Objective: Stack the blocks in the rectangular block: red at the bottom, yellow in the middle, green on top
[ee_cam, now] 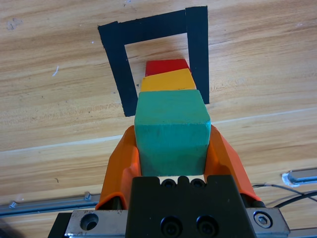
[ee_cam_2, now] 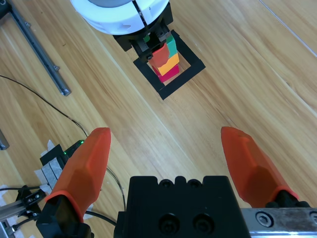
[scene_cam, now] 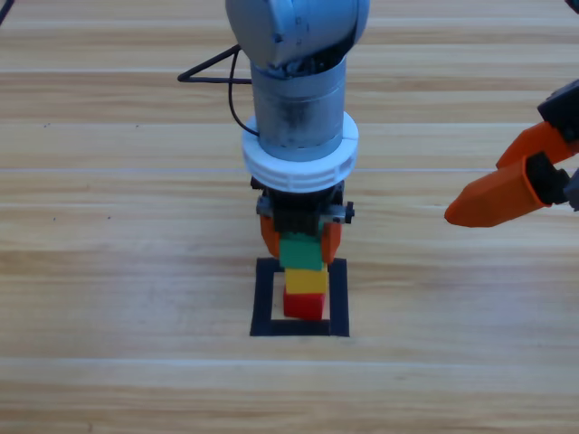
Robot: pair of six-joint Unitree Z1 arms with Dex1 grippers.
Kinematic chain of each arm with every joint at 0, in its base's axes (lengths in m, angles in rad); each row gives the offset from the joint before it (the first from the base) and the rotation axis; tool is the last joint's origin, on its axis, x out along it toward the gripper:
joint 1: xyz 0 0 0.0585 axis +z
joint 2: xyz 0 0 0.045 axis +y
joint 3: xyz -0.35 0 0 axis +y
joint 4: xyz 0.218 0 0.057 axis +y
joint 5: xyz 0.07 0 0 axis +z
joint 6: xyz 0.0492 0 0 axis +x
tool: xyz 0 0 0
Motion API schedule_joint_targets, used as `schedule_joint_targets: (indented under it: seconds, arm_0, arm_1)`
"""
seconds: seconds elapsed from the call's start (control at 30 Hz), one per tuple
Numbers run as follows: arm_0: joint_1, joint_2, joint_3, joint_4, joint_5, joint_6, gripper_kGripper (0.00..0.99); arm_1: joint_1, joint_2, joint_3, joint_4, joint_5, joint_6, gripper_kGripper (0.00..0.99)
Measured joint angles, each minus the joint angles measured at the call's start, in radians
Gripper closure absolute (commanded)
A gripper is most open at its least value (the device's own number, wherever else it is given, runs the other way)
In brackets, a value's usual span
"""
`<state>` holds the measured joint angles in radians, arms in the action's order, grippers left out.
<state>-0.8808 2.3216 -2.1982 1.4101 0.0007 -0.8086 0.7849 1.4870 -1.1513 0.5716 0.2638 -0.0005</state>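
Clamping the teal-green cube (ee_cam: 171, 134) at the top of the stack, left gripper (ee_cam: 172, 148) holds it over yellow (ee_cam: 167, 81) and red (ee_cam: 166, 66) inside the black tape square (ee_cam: 121, 59) on the tabletop (scene_cam: 109, 271); right gripper (ee_cam_2: 166, 158) wide, off right.

- The left gripper (scene_cam: 301, 242) has no room between its jaws: the green cube (scene_cam: 301, 251) fills that gap.
- Straight below the jaws, the yellow cube (scene_cam: 306, 280) and red cube (scene_cam: 304, 305) block the way.
- Bare table (scene_cam: 127, 271) lies open outside both jaws.
- Nothing stands between the right gripper (ee_cam_2: 166, 148)'s spread jaws.
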Motion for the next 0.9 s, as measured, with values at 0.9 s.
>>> schedule_joint_targets:
  seconds: [0.9]
  arm_0:
    - [-0.009, -0.250, -0.036, -0.001, 0.123, 0.032, 0.000]
  arm_1:
    - [0.000, 0.000, 0.000, 0.000, 0.000, -0.001, 0.011]
